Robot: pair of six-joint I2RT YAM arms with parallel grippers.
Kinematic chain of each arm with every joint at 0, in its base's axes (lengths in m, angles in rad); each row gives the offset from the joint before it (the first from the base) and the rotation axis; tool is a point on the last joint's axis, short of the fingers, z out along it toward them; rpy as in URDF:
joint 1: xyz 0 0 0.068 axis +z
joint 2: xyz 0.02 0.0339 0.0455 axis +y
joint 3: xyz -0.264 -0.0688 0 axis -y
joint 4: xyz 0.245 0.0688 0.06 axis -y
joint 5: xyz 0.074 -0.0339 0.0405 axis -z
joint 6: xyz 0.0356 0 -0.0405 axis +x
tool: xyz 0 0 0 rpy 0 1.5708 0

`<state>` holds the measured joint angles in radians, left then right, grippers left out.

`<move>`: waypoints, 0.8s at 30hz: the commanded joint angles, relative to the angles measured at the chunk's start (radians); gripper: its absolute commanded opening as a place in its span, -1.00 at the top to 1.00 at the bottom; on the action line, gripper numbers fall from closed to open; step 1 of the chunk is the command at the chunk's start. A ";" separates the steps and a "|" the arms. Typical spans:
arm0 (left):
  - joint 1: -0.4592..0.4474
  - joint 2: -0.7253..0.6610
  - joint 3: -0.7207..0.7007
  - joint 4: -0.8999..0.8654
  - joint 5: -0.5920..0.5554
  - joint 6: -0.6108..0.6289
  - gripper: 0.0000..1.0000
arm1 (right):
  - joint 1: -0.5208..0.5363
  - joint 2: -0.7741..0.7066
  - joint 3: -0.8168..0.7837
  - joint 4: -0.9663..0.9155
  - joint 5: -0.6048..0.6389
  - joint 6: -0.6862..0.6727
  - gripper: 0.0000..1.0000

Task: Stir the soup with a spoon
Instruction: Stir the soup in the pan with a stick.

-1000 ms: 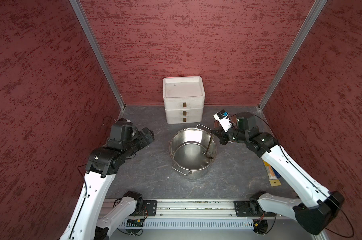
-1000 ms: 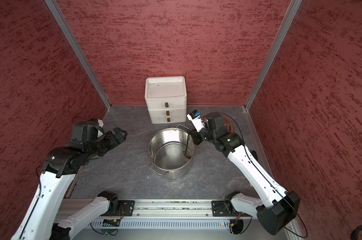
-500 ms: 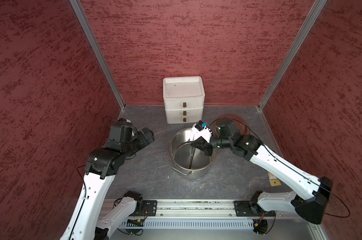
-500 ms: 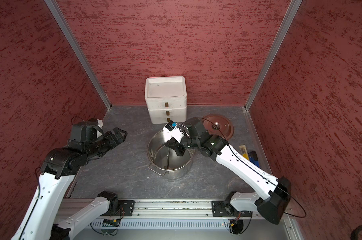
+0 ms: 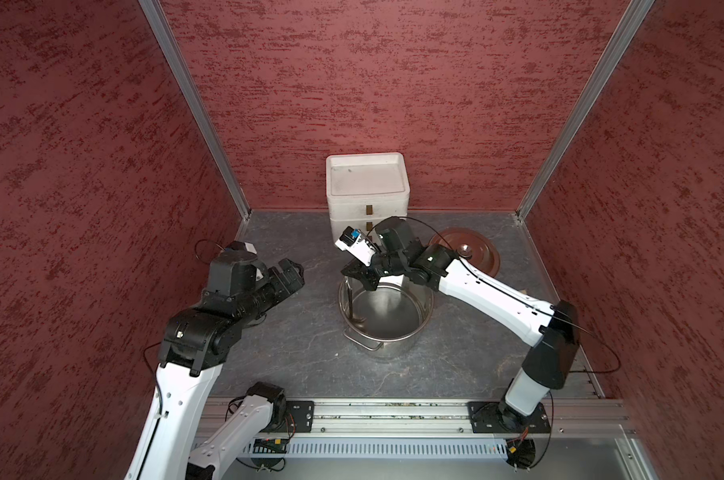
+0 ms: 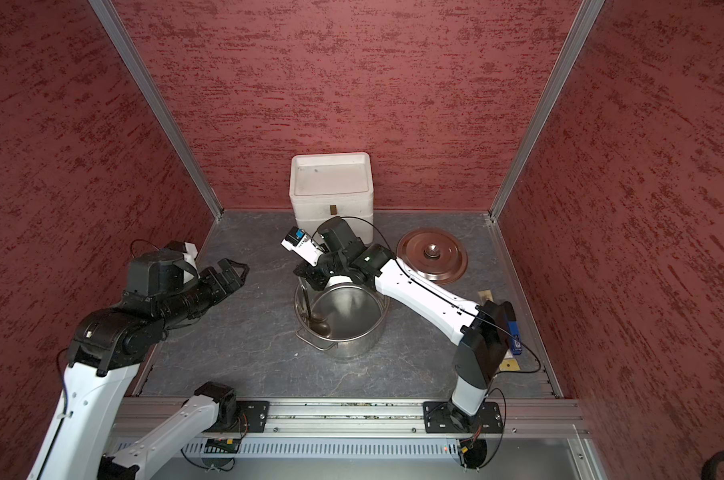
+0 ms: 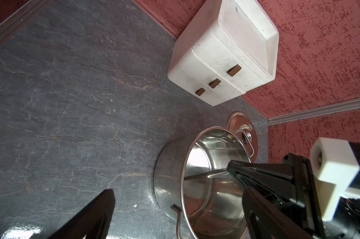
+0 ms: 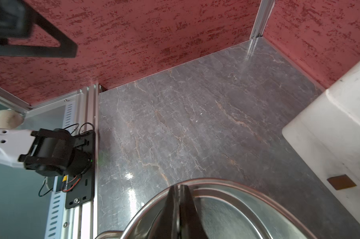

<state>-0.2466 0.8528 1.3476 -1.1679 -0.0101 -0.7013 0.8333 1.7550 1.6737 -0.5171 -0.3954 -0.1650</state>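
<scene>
Mid-table, in both top views, the right gripper is clamped on the handle of the spoon. The spoon's bowl is down inside the steel pot, near its left wall. The left gripper hangs wide open, well apart toward the table's left edge. Left wrist view: the spoon handle slants across the pot's mouth. Right wrist view: the right gripper's fingers are pressed together above the rim.
</scene>
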 commanded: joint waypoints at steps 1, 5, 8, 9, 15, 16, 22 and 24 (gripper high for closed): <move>0.005 0.011 0.011 -0.006 -0.011 0.004 -1.00 | -0.042 0.015 0.052 0.000 0.056 -0.003 1.00; 0.006 0.019 0.015 -0.003 -0.011 0.008 -1.00 | -0.102 0.012 0.042 0.000 0.063 0.002 1.00; 0.006 0.024 0.015 0.003 -0.012 0.009 -1.00 | -0.150 -0.017 0.013 -0.002 0.078 0.000 1.00; 0.005 0.027 0.014 0.003 -0.012 0.009 -1.00 | -0.170 -0.031 -0.001 -0.001 0.082 0.001 1.00; 0.006 0.042 0.010 0.011 -0.006 0.015 -1.00 | -0.265 -0.132 -0.106 -0.003 0.132 0.010 1.00; 0.006 0.045 0.006 0.014 -0.005 0.015 -1.00 | -0.279 -0.149 -0.121 -0.009 0.139 0.010 1.00; 0.007 0.056 -0.002 0.030 0.007 0.016 -1.00 | -0.337 -0.271 -0.225 -0.050 0.174 0.010 1.00; 0.007 0.061 -0.002 0.033 0.009 0.019 -1.00 | -0.342 -0.316 -0.259 -0.066 0.161 0.001 1.00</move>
<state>-0.2459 0.9112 1.3476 -1.1576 -0.0048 -0.7002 0.5045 1.5036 1.4418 -0.5629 -0.2657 -0.1497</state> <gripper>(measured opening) 0.998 0.060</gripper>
